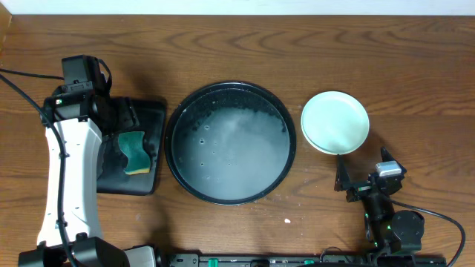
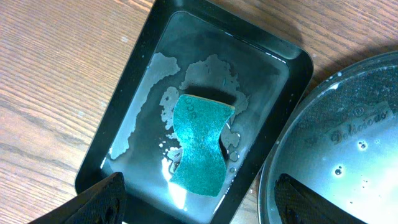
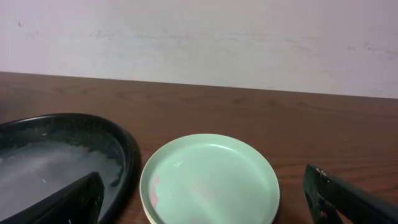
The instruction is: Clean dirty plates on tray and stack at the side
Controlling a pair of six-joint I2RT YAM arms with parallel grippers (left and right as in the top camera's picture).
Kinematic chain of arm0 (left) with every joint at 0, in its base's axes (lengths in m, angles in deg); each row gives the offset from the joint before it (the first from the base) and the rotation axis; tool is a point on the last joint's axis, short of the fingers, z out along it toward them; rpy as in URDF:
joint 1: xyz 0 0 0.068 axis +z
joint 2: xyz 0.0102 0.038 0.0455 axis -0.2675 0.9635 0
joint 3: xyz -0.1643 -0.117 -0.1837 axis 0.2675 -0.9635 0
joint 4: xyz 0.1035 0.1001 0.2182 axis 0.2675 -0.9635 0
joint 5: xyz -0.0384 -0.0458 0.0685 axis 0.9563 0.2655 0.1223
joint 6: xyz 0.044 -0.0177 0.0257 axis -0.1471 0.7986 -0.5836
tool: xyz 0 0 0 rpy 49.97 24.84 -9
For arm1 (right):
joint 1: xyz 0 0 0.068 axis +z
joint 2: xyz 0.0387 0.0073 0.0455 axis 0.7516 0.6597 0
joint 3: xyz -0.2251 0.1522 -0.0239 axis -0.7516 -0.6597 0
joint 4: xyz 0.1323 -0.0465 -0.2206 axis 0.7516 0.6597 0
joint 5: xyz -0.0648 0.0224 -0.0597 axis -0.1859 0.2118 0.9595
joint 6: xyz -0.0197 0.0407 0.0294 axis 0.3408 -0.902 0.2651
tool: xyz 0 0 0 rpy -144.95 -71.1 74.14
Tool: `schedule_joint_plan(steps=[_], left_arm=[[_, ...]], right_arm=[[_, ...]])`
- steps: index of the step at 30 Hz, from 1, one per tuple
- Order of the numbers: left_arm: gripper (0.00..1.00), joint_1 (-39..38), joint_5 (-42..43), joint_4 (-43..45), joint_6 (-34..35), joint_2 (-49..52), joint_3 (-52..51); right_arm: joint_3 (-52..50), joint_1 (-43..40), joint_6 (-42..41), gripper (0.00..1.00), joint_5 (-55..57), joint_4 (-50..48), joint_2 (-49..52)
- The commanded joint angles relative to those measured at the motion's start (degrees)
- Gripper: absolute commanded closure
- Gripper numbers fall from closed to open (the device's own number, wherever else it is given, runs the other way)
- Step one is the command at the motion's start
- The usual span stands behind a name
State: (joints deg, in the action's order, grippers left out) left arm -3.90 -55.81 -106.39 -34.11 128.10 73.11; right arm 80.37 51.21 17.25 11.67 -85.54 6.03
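Note:
The round black tray [image 1: 175, 156] sits mid-table with soapy water and no plates in it; its rim also shows in the left wrist view [image 2: 273, 168] and the right wrist view [image 3: 124, 143]. A stack of plates [image 1: 335, 122] with a mint one on top lies right of it. In the right wrist view the top mint plate [image 3: 211, 180] has faint reddish smears and a pale yellow edge shows under it. My right gripper [image 1: 365, 178] is open and empty, just in front of the stack [image 3: 205, 218]. My left gripper [image 2: 199, 211] is open and empty above the sponge.
A black rectangular sponge tray [image 1: 148, 119] stands left of the round tray, wet inside [image 2: 261, 81]. A green-and-yellow sponge [image 1: 134, 152] lies in it, green side up in the left wrist view [image 2: 200, 146]. A pale wall runs behind the table [image 3: 199, 37].

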Motion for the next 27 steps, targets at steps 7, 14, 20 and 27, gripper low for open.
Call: schedule_joint_plan(steps=[7,14,20,27], left_arm=[[0.23,0.2,-0.3,-0.2,-0.7,0.2,0.5],[0.23,0.3,-1.3,-0.2,-0.8,-0.9,0.5],[0.23,-0.3,-1.0,6.1,-0.7,-10.3,-4.4],[0.23,-1.1,3.2,31.1,-0.8,-31.1,-26.3]], right_arm=[[-0.1,0.4,-0.8,0.01,-0.3,0.2,-0.5],[-0.1,0.4,-0.8,0.01,-0.3,0.2,-0.5],[-0.1,0.4,-0.8,0.01,-0.3,0.2,-0.5],[-0.1,0.4,-0.8,0.01,-0.3,0.2,-0.5]])
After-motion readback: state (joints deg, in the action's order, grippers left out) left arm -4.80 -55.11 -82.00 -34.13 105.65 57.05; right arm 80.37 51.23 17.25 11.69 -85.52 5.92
